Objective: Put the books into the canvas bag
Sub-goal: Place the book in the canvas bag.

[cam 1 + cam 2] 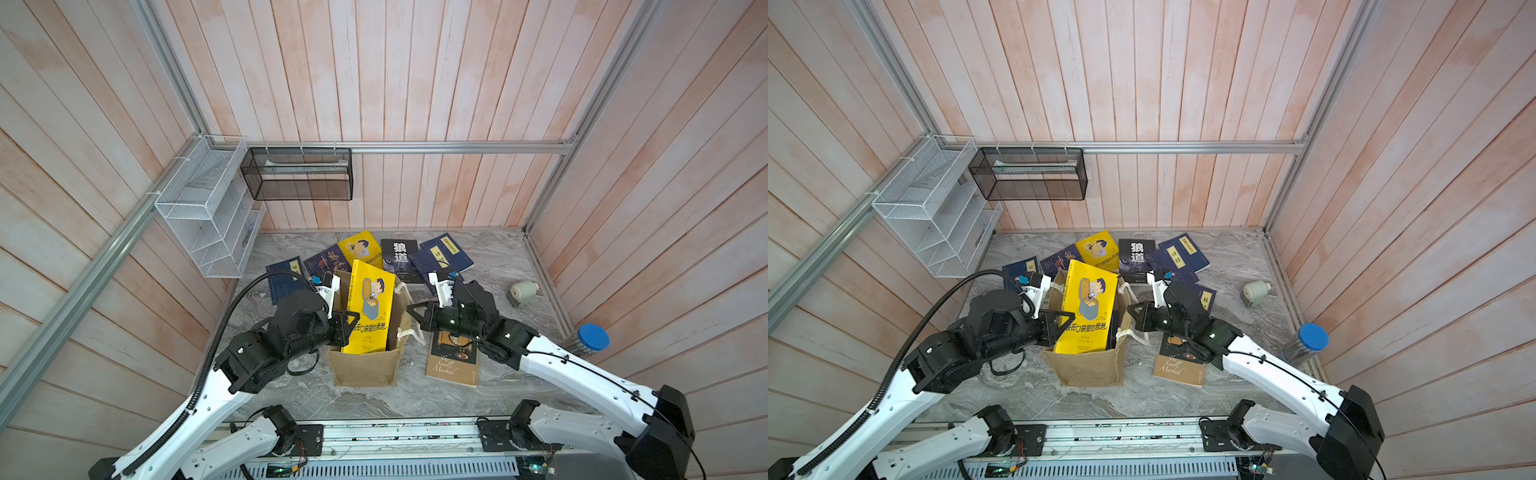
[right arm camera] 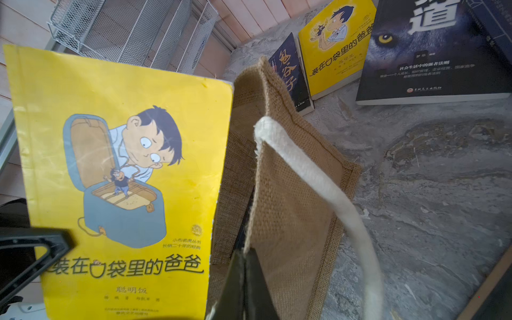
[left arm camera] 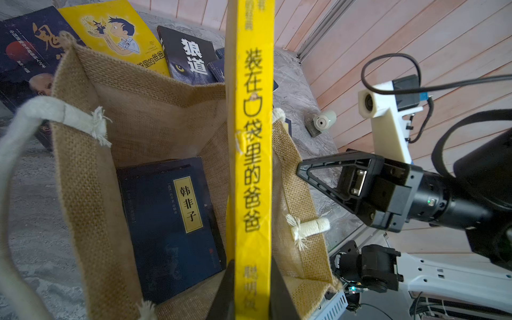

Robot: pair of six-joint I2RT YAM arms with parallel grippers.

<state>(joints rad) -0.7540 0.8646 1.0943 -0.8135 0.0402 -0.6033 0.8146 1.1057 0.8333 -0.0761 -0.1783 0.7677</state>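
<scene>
A yellow cartoon-cover book [image 1: 370, 307] [image 1: 1086, 303] stands upright, its lower end inside the tan canvas bag [image 1: 365, 368] [image 1: 1088, 368]. My left gripper [image 1: 347, 328] [image 3: 250, 266] is shut on the book's spine edge [image 3: 252, 138]. My right gripper [image 1: 411, 309] [image 2: 245, 255] is shut on the bag's right wall near the rim [image 2: 291, 194], beside a white rope handle [image 2: 318, 188]. A navy book [image 3: 171, 221] lies inside the bag. More books lie behind the bag: yellow [image 1: 361, 247], black [image 1: 399, 255], navy [image 1: 442, 255]. A brown book [image 1: 453, 361] lies under my right arm.
A white wire basket [image 1: 208, 216] and a black mesh basket [image 1: 297, 174] hang on the back-left walls. A small white roll-like object [image 1: 523, 291] and a jar with a blue lid [image 1: 592, 338] sit at the right. Another navy book [image 1: 284, 278] lies left of the bag.
</scene>
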